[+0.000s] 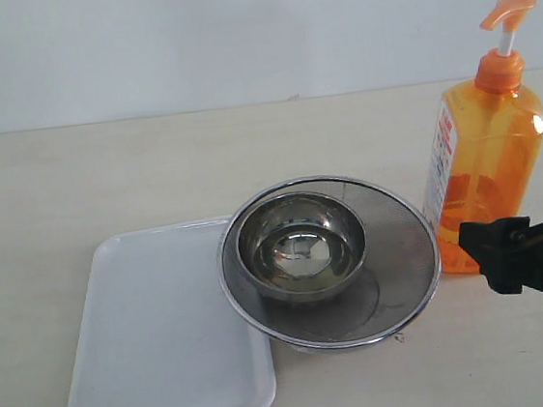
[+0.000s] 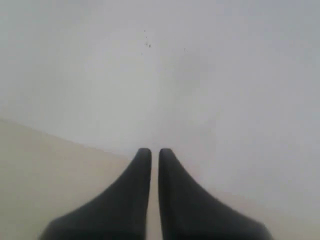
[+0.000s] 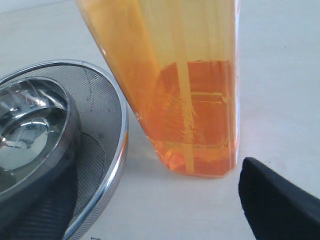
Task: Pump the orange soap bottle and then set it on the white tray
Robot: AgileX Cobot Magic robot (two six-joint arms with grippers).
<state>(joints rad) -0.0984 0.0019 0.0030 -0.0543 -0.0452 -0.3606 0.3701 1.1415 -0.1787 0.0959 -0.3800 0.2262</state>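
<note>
The right gripper (image 1: 500, 252) is low by the desk (image 1: 56, 187), with its black fingers spread wide. It holds nothing. The tall see-through orange plastic soap bottle (image 1: 486, 161) stands upright just ahead of it, on the right side of the desk. In the right wrist view one black finger (image 3: 280, 200) is near the bottle's bottom corner but not touching it. The left gripper (image 2: 154, 155) is pinched shut on nothing and points at a plain wall.

I think the task is only starting. The orange pump head (image 1: 507, 11) stands up high on its white stem, and nothing is pressing on it. The bottle is not yet on the flat white plastic tray (image 1: 153, 371), which lies well apart on the left. So the pumping and the move both look left to do.

A round steel mesh strainer (image 1: 385, 269) sits between the bottle and the tray, with a shiny steel bowl (image 1: 301, 249) inside it. Its rim lies over the tray's right edge and comes close to the bottle. It stands in the way, so the bottle likely has to go over or around it to reach the bare left part of the tray.
</note>
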